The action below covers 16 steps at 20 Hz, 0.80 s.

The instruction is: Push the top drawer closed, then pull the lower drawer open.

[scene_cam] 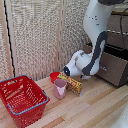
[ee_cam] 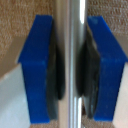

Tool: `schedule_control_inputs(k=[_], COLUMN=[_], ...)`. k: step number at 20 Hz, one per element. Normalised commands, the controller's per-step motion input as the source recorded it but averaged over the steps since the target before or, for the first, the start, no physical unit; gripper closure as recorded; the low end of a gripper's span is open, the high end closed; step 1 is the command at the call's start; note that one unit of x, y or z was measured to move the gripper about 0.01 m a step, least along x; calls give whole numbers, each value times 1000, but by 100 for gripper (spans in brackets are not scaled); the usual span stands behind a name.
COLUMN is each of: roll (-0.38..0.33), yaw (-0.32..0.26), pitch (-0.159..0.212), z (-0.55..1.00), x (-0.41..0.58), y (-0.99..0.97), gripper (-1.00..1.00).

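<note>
In the wrist view my gripper is shut on the slim silver bar handle, with a blue finger pressed on either side of it. In the exterior view the lower drawer stands out from the dark-brown cabinet at the exterior view's right, and a dark gap shows above its front. Above it, the top drawer has its front set back in the cabinet. The white arm bends down in front of the lower drawer, and the wrist hides the fingers there.
A red wire basket stands on the wooden table at the exterior view's left. A pink cup, a red bowl and a yellow box sit close under the arm's wrist. A woven screen backs the scene.
</note>
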Motion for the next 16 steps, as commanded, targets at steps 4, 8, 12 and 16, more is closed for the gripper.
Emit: schedule_control_inputs(k=[4,8,12,16], roll=[-149,-57,5,83], yaw=[76,54,30,61], pitch=[2,8,2,34], z=[9,350,769,724], x=[44,50,104,145], y=[416,32,-11,84], gripper=[-100,-100,-100,-100])
